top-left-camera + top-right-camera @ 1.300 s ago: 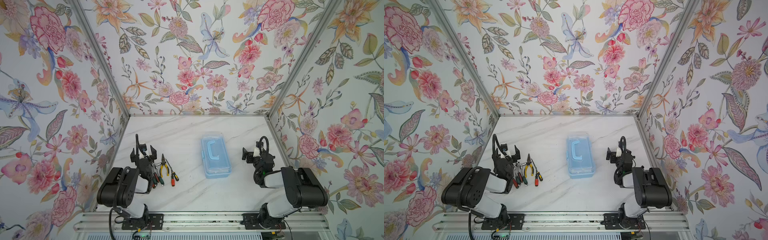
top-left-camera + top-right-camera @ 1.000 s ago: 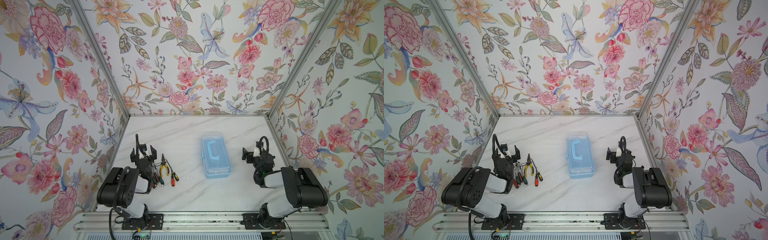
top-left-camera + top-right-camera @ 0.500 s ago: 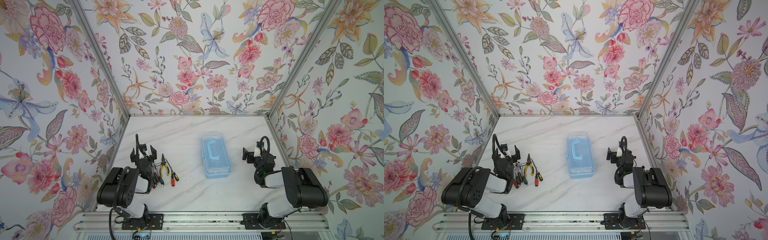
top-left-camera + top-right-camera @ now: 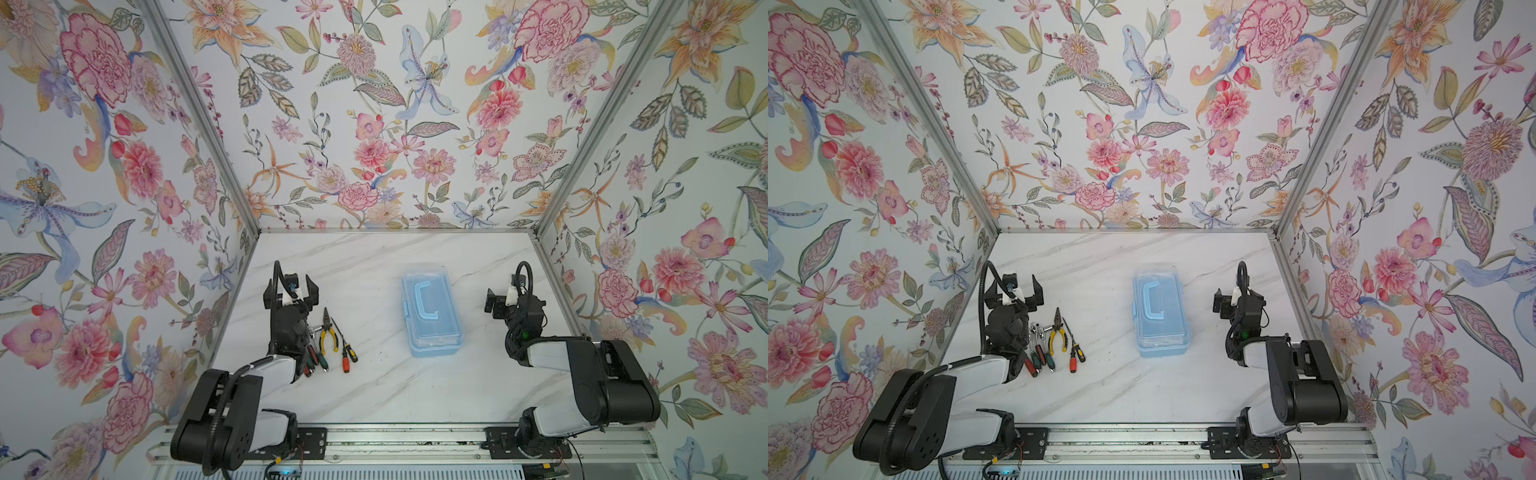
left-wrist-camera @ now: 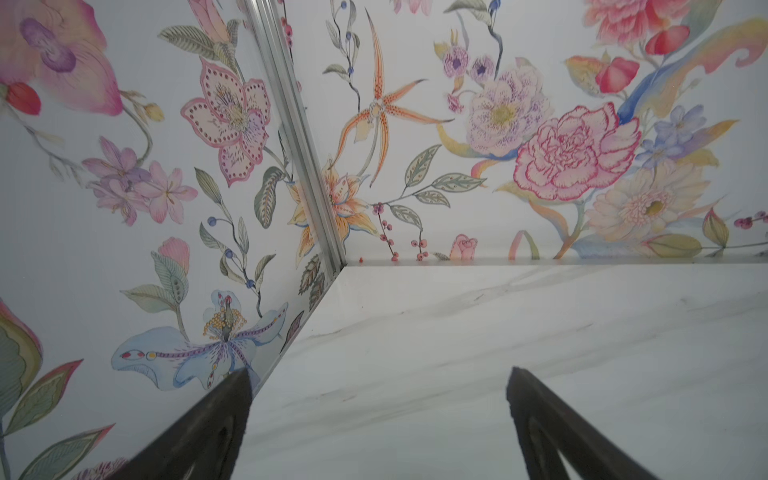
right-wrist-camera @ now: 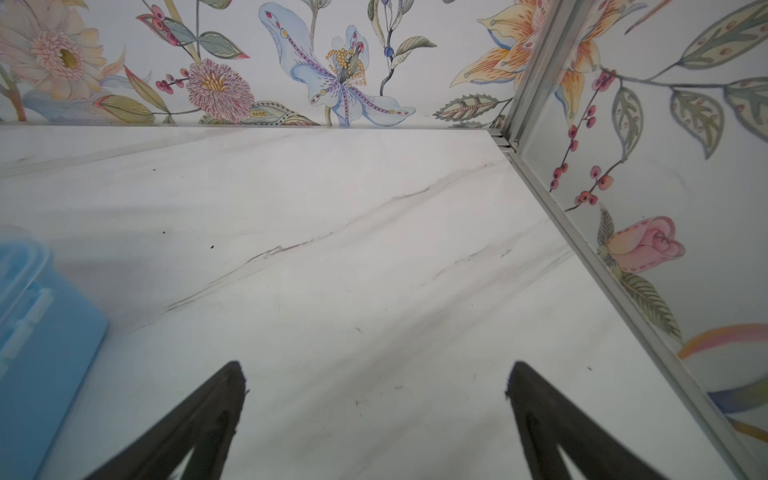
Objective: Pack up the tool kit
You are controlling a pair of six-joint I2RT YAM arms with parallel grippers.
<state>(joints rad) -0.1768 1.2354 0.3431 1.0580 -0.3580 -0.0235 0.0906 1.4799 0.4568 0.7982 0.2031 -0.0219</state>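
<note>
A white marble tabletop (image 4: 374,399) sits inside three walls of floral wallpaper (image 4: 374,124). We see the tool kit (image 4: 430,318) near the middle of it in both top views. Its long side runs front to back, its clear lid is down, and its blue handle (image 4: 426,297) lies flat on top.

The tools lie loose in a tight row well to its left: the yellow-handled pliers (image 4: 328,334), the orange and black screwdrivers (image 4: 345,361) and the chrome ratchets (image 4: 1036,330), with more screwdrivers partly hidden under the left arm.

The left gripper (image 4: 289,291) hangs beyond the row with its jaws spread wide and nothing between them. Its wrist view shows bare marble and floral walls. The right gripper (image 6: 376,365) is just as wide and empty, and hovers to the right of the box, apart from it.

We judge that packing has not begun, and that the shut lid is the first hazard. The box looks light, so prying it with one gripper could push it across the smooth stone unless the other steadies it.

The left arm hangs right over the row, so lowering it carelessly could sweep tools aside. Because the handles crowd each other, closing on one may drag its neighbour. Thin shafts lying flat on hard marble may also slip out of the jaws.
</note>
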